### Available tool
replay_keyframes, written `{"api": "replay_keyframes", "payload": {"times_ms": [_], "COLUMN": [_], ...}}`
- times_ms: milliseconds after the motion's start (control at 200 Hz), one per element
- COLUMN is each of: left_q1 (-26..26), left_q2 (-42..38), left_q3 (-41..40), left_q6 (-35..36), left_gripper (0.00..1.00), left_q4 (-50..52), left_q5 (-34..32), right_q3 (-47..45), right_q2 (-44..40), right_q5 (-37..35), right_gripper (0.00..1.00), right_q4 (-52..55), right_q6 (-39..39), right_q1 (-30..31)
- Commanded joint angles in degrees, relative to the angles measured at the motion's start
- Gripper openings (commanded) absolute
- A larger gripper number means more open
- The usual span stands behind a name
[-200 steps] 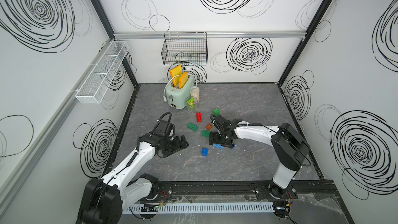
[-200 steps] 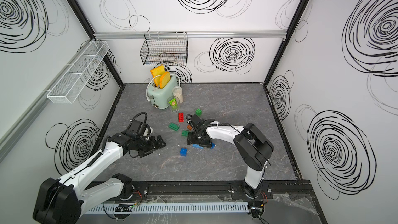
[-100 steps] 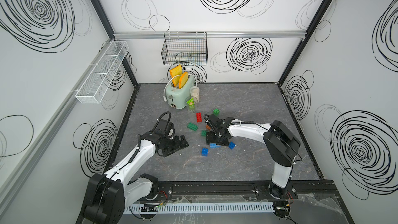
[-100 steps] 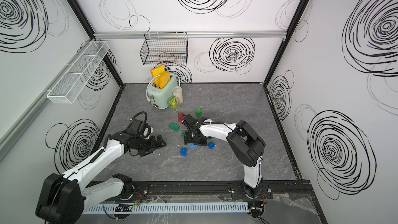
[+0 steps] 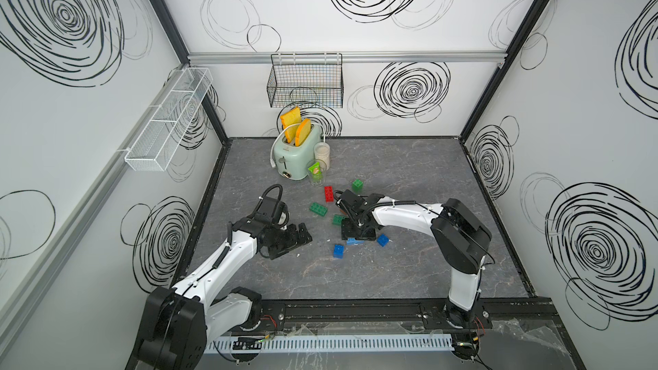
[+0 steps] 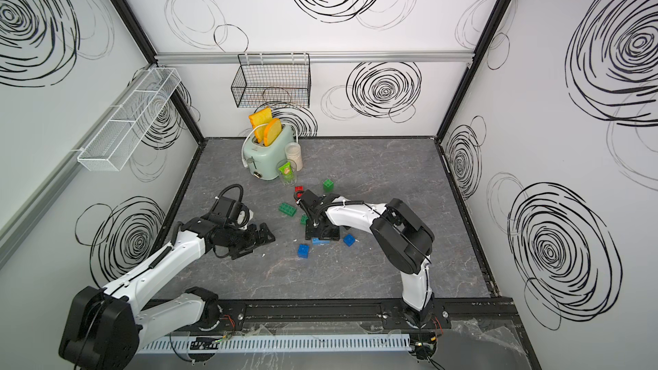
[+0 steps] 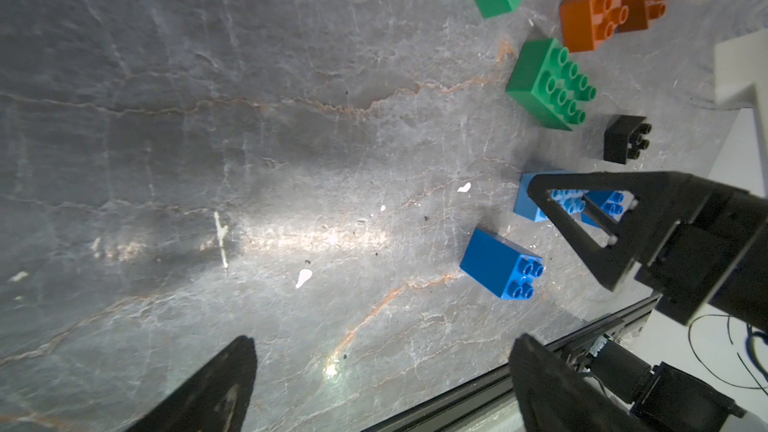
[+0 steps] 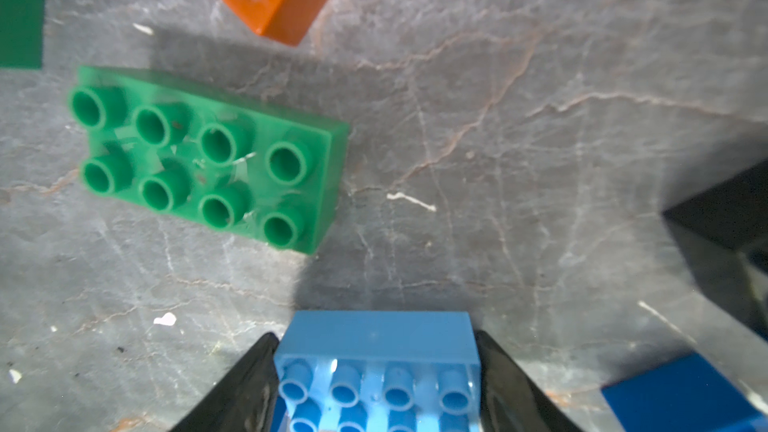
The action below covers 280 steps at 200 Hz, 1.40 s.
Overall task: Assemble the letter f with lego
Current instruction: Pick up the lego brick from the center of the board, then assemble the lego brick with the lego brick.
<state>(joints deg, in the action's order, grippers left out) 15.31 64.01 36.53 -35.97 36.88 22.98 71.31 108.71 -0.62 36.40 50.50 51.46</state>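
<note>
step in hand: picking up one lego piece; no bricks look joined yet, so i judge the letter f is not started.
right gripper: the right gripper [image 8: 374, 342] is low at the worktop [image 5: 391, 279], with one of its fingers [image 8: 249, 384] at each short end of the light blue brick [image 8: 378, 351], both seeming to touch it, so it holds this brick at a middle width.
light blue brick: it lies flat on the worktop, studs up, not lifted, near the middle of the scattered bricks [image 5: 354, 242].
left gripper: the left gripper [image 5: 301, 240] is wide and holds nothing; it is low over bare worktop, apart from the pieces.
other lego: a dark blue brick [image 5: 338, 250] lies just beside the held one; a green oblong brick [image 8: 208, 160], an orange-brown brick [image 7: 594, 10], a black brick [image 7: 625, 139] and a red brick [image 5: 329, 193] lie around, all loose.
next move: it calls for a firm squeeze, then a straight lift so the neighbours are not pushed, and after that placing it as a stroke of the f.
risk: a grip on the short ends can let the brick turn.
</note>
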Motion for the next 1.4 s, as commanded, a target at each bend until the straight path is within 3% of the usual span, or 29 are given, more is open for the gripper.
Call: {"api": "replay_keyframes", "payload": {"times_ms": [0, 420, 730, 910, 1186, 1396], "left_q1": [-0.45, -0.90, -0.52, 5.25, 23.37, 18.93], "left_q2": [-0.86, -2.44, -2.24, -1.38, 3.48, -2.09], "left_q3": [0.56, -0.70, -1.52, -0.85, 2.05, 0.91], "left_q6": [0.72, 0.27, 0.79, 0.52, -2.46, -6.22], "left_gripper": [0.99, 0.99, 1.00, 0.99, 0.99, 1.00], "left_q4": [-0.94, -1.11, -2.69, -4.21, -8.49, -8.76], "left_q5": [0.35, 0.57, 3.77, 1.90, -10.28, -4.67], "right_q3": [0.59, -2.39, -0.62, -0.38, -2.03, -1.17], "right_q2": [0.02, -1.43, -2.46, -6.27, -15.86, -18.84], "right_q5": [-2.41, -2.14, -2.61, -2.54, -1.77, -0.75], "right_gripper": [0.73, 0.73, 0.63, 0.59, 0.58, 0.57], "right_q4": [2.44, -0.70, 0.92, 2.07, 4.95, 9.49], "right_q6": [0.56, 0.90, 0.82, 0.92, 0.19, -0.11], "right_q1": [0.48, 1.29, 1.94, 1.33, -2.68, -2.15]}}
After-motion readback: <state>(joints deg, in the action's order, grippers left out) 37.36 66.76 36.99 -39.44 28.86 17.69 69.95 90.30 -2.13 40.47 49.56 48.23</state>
